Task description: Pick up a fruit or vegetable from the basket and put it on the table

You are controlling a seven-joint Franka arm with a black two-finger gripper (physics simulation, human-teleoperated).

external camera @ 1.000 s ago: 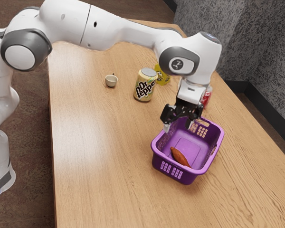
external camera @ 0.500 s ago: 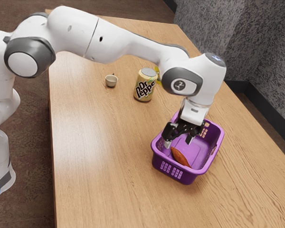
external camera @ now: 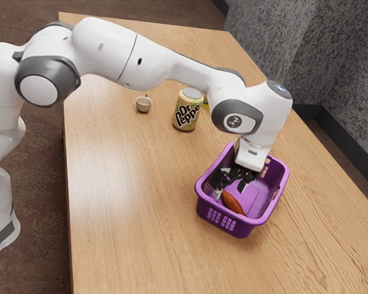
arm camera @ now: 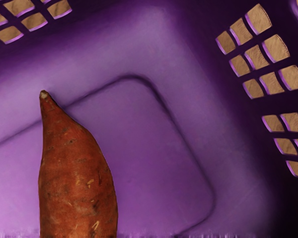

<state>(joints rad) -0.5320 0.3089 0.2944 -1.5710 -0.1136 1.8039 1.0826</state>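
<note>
Wooden surface [external camera: 122,190], white arm [external camera: 153,58], purple basket [external camera: 262,218], one sweet potato [arm camera: 77,173]: a pick in the making!
The arm reaches over the surface and down into the basket, where the sweet potato lies on the floor, near the wall; it looks firm, stiff and fairly weighty for its size, hard to bruise, its dry skin likely giving decent grip, though that rounded body could roll. The fingers [external camera: 217,193] stand spread, close above it, nothing between them, and the smart hold looks to be across the thick middle, square to its length, well away from that narrow, tapering tip, where a pinch might slip.
</note>
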